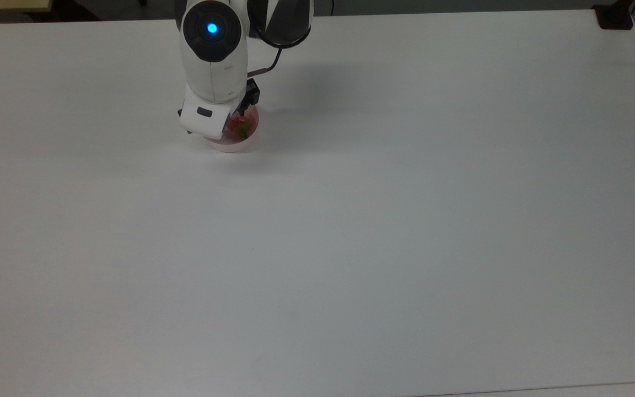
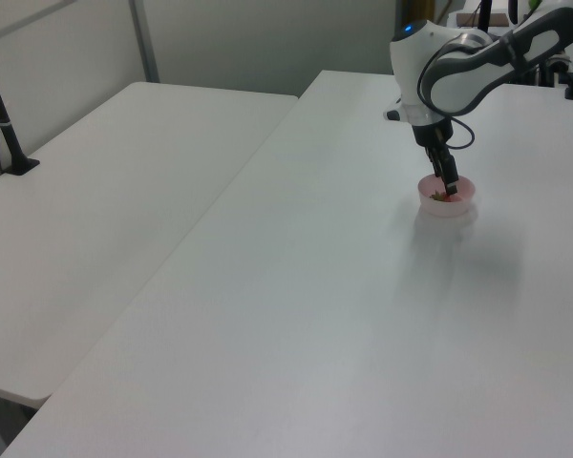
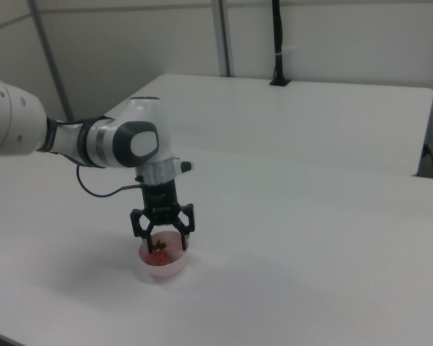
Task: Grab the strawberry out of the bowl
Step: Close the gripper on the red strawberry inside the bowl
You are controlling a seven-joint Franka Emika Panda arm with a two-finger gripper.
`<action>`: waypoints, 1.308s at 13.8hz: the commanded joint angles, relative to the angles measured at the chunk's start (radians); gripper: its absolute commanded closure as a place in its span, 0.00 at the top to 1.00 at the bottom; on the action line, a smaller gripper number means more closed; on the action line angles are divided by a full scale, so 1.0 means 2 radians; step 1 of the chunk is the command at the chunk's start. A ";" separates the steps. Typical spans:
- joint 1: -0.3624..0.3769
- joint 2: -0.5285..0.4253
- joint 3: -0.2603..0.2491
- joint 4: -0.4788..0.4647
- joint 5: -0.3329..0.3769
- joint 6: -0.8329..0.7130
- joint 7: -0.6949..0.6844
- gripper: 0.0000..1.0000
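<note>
Straddling the strawberry (image 3: 160,247) with fingers apart, the tool (image 3: 163,241) hides part of the bowl (image 3: 167,269).

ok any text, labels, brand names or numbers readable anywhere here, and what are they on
None can be read: the arm's white casing, the bowl, the strawberry, the gripper and the table bear no legible words, numbers or signs.
The blue light on the arm is a plain glowing dot, not a character.
</note>
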 commanded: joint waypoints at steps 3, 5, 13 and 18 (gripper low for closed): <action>0.019 -0.003 -0.013 -0.033 -0.021 0.032 -0.003 0.75; 0.019 -0.002 -0.013 -0.033 -0.022 0.037 -0.003 0.64; 0.019 -0.002 -0.014 -0.029 -0.024 0.037 -0.004 0.13; 0.017 -0.029 -0.025 0.006 -0.016 0.002 -0.004 0.13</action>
